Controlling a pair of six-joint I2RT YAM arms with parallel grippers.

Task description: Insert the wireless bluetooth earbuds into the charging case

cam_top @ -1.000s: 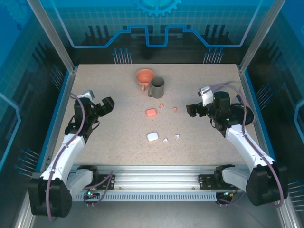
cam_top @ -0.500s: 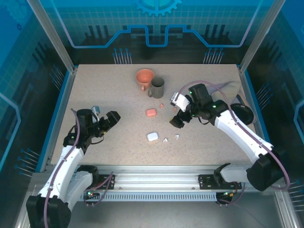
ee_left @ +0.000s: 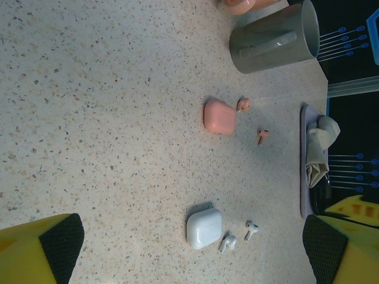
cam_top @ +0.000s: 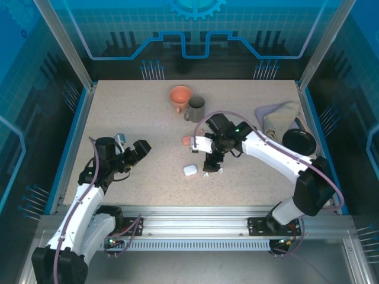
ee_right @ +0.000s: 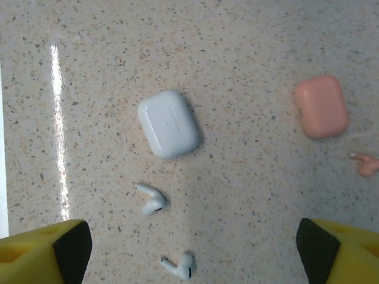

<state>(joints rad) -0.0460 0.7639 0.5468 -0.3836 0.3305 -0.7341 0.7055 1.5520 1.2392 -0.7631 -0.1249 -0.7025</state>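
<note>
**Task items.** The white earbuds (ee_right: 151, 201) were two tiny glossy pieces with short stems. They lay loose on the speckled table (ee_right: 249, 35), apart from each other. In the right wrist view they sat near the 6 o'clock side of the white charging case (ee_right: 169, 123). From the top camera they lay at its 3 o'clock.

The pink earbuds (ee_left: 261, 135) had the same form in salmon. In the left wrist view one lay just beside the pink charging case (ee_left: 219, 116) at its 2 o'clock. The other lay apart at 4 o'clock. None of the four sat in a case. Both cases were rounded and lay flat. They appeared shut, though the lid seams were too faint to confirm.

**Grippers.** The right gripper (cam_top: 208, 160) hung over the table just by the white earbuds. Its jaws were wide apart and held nothing, and its black pads (ee_right: 71, 248) sat at the lower corners of its own view. The left gripper (cam_top: 139, 152) hung toward the table's 9 o'clock side, well apart from the cases. Its jaws were also spread and empty.

**Obstructions.**
- From the top camera the right arm covered part of the pink charging case and the surface just beyond it.
- In the right wrist view one pink earbud was cut by the 3 o'clock edge.
- In the left wrist view the orange cup (ee_left: 243, 5) was cut off at 12 o'clock, beside the grey mug (ee_left: 275, 41).
- In the same view the folded cloth (ee_left: 317, 151) lay at 3 o'clock.
</note>
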